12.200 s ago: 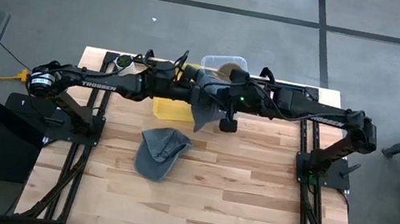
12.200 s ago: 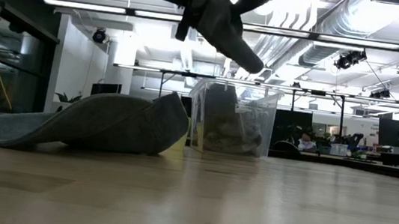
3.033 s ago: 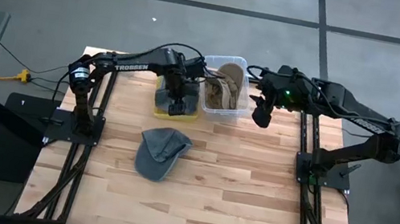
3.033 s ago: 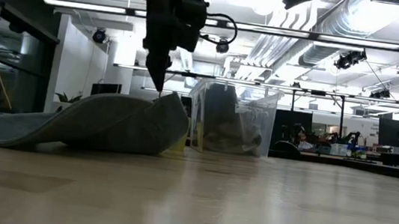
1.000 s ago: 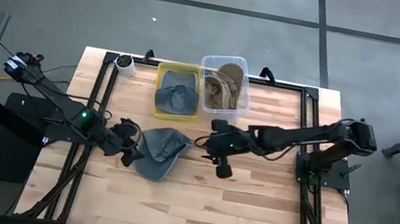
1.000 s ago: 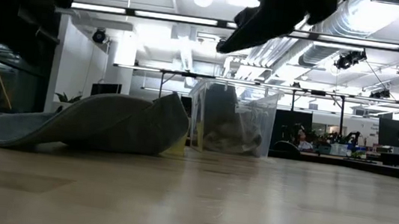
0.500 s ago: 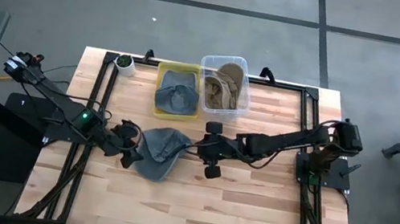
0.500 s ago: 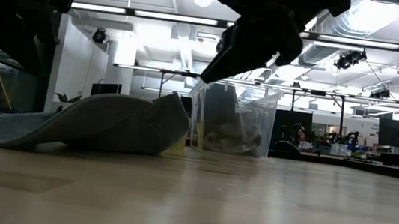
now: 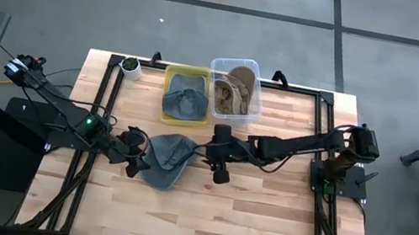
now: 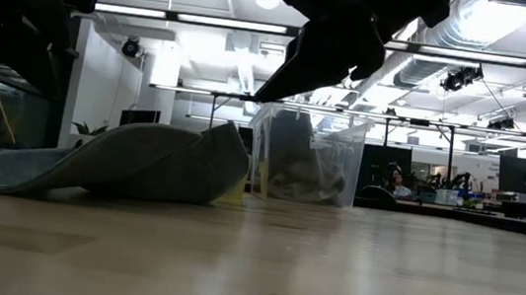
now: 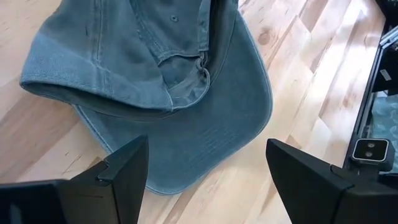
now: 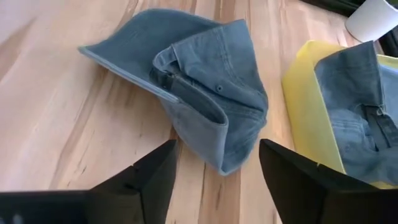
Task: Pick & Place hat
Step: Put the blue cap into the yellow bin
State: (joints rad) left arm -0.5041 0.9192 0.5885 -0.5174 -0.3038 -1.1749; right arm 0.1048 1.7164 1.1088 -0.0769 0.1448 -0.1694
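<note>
A grey-blue hat point(image 9: 166, 160) lies crumpled on the wooden table, resting on its brim and folded crown point(image 10: 122, 163). My left gripper point(image 9: 137, 157) stands open just to the hat's left, by the brim point(image 11: 205, 124). My right gripper point(image 9: 208, 153) stands open just to the hat's right, above the table, its fingers pointing at the folded crown point(image 12: 211, 99). Neither gripper has anything between its fingers.
At the far edge a yellow bin point(image 9: 165, 108) holds another grey-blue hat point(image 12: 354, 106). Beside it a clear bin point(image 9: 253, 99) holds tan hats. A white cup point(image 9: 130, 67) stands at the far left. Bare wood lies toward the table's near edge.
My right gripper has moved toward the table's near edge and down, closing in on the hat's right side. The hat has stayed where it was, but my left gripper has moved across and down to the hat's left.
</note>
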